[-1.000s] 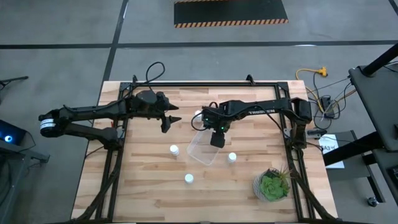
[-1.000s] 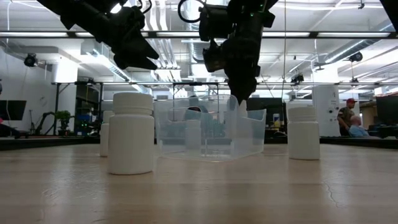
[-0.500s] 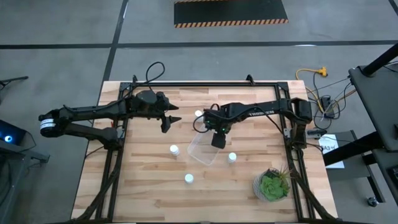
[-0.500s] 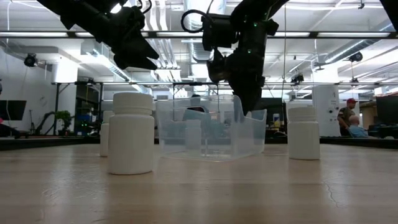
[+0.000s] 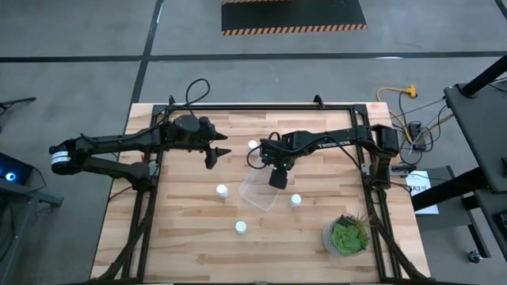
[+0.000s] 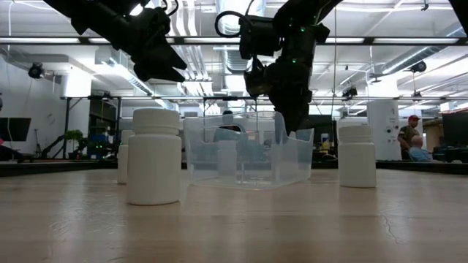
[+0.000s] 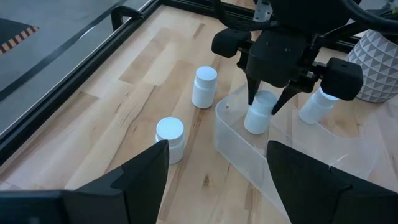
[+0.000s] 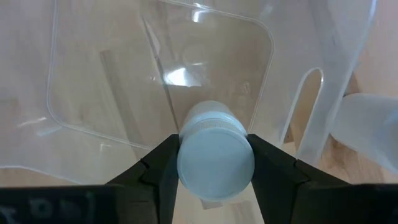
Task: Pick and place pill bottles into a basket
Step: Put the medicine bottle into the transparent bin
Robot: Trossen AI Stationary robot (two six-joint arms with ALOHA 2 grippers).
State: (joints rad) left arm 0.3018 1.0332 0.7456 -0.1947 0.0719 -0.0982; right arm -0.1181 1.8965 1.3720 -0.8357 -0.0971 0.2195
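The clear bin [image 5: 258, 190] rests on its base at the table's middle; it also shows in the low view [image 6: 245, 157]. My right gripper [image 5: 276, 176] stands over the bin, shut on a white pill bottle [image 7: 259, 113] that reaches down inside the bin's walls. Other white bottles stand upright on the table: one beyond the bin [image 5: 253, 145], one to its left [image 5: 223, 190], one to its right [image 5: 295, 200], one nearer [image 5: 241, 227]. My left gripper [image 5: 224, 152] hovers open and empty, left of the bin and above the table. My right gripper pinches the bottle's top end, at the sides of its round cap [image 8: 216, 157], between its two fingers [image 8: 165, 165]. The fingers come from above, pointing down. The bottle hangs below them, slightly tilted, inside the bin; whether its base touches the bin floor I cannot tell.
A green potted plant [image 5: 347, 236] in a white pot stands at the near right corner. Black frame rails [image 5: 261, 108] run along the table's far, left and right sides. Bare wood lies along the near edge and at the left.
My right gripper has sunk a little with the bottle, lower between the bin's walls, and then kept still. My left gripper has kept still.
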